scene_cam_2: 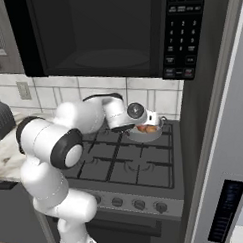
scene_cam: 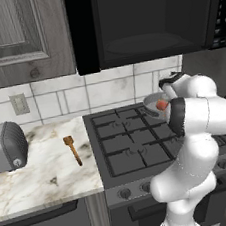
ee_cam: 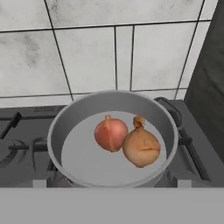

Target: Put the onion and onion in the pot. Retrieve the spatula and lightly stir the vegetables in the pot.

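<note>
Your end effector (scene_cam_2: 154, 118) hangs just above the pot (ee_cam: 65, 127) at the stove's (scene_cam: 132, 148) back corner; I cannot tell its jaw spread. Both onions (ee_cam: 127, 140) lie touching inside, directly below it, so loading looks finished. The spatula (scene_cam: 72, 150) waits well away on the counter (scene_cam: 42, 174), next to fetch.

Black gas stove (scene_cam: 134, 142) as landmark. Above it: dark microwave (scene_cam_2: 104, 34). Behind it: white tiled wall (ee_cam: 109, 48). To its left: marble counter (scene_cam: 42, 169), toaster (scene_cam: 6, 146), wall outlet (scene_cam: 19, 103), grey cabinet (scene_cam: 14, 37) overhead.
</note>
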